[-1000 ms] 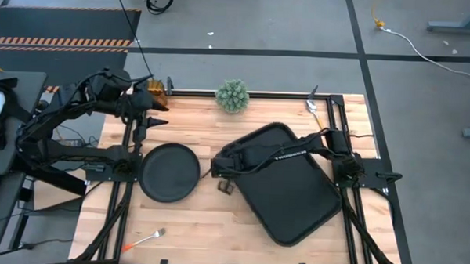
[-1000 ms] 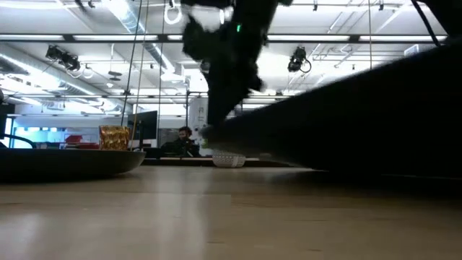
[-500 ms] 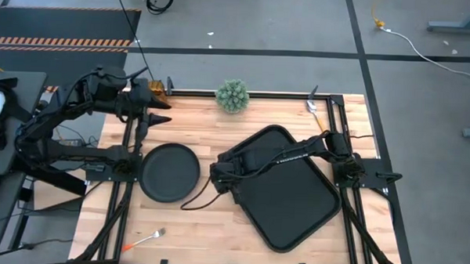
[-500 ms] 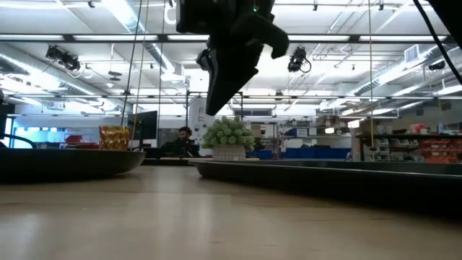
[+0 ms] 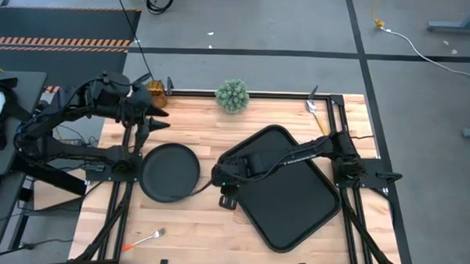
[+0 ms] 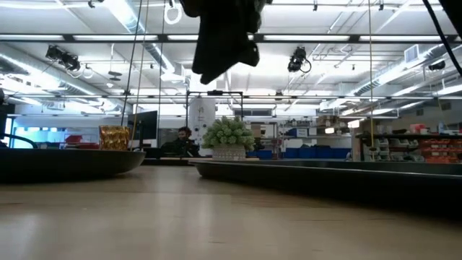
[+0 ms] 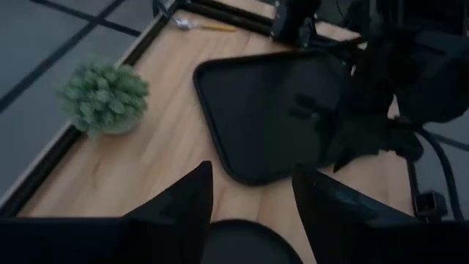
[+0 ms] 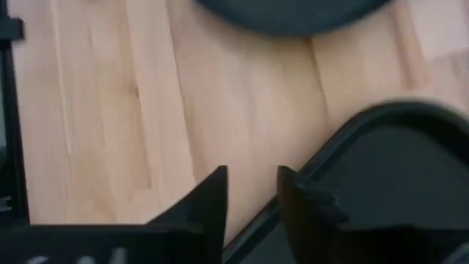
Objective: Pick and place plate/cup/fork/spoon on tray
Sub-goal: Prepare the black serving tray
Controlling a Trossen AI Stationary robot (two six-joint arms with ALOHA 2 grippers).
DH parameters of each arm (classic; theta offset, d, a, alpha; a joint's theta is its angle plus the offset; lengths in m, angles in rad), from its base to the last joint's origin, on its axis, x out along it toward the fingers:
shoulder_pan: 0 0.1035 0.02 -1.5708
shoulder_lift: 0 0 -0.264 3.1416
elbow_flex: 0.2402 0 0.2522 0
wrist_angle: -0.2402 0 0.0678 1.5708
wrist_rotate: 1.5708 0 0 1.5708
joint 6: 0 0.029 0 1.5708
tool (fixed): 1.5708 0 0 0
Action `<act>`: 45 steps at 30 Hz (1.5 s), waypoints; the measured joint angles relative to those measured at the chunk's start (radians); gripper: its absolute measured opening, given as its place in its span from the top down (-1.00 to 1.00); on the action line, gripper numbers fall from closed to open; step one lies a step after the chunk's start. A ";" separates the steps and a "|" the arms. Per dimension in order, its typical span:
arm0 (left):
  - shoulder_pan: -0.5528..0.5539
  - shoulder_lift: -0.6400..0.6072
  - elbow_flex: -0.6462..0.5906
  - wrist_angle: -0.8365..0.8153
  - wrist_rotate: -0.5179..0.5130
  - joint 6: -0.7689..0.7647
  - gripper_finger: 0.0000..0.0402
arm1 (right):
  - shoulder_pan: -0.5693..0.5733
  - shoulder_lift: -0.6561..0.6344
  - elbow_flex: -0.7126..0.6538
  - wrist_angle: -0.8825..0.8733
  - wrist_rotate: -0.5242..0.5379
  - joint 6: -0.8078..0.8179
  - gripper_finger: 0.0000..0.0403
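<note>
The black rectangular tray (image 5: pixel 295 198) lies flat on the table's right half, turned at a slant. The round black plate (image 5: pixel 169 171) lies flat to its left. My right gripper (image 8: pixel 252 202) is open and hovers above the tray's left corner (image 8: pixel 344 139), touching nothing; the low view shows it high above the table (image 6: pixel 224 43). My left gripper (image 7: pixel 249 209) is open and empty above the plate's far edge (image 7: pixel 245 246). The amber cup (image 6: pixel 114 137) stands at the far left corner. An orange-handled fork (image 5: pixel 143 239) lies near the front left. A spoon (image 5: pixel 314 109) lies at the far right.
A fuzzy green plant (image 5: pixel 232 95) stands at the middle of the far edge. A cable (image 5: pixel 202 187) trails from my right arm across the wood between plate and tray. Bare wood shows along the near edge.
The tray's near-left end, lifted and tilted a second ago, has come down and the tray now lies flat. My right gripper has since gone up, clear of the tray's left corner, and a little toward the near edge.
</note>
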 joint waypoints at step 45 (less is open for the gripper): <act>-0.326 -0.004 -0.234 0.176 0.082 0.063 0.04 | 0.174 0.229 0.000 -0.128 -0.040 0.713 0.02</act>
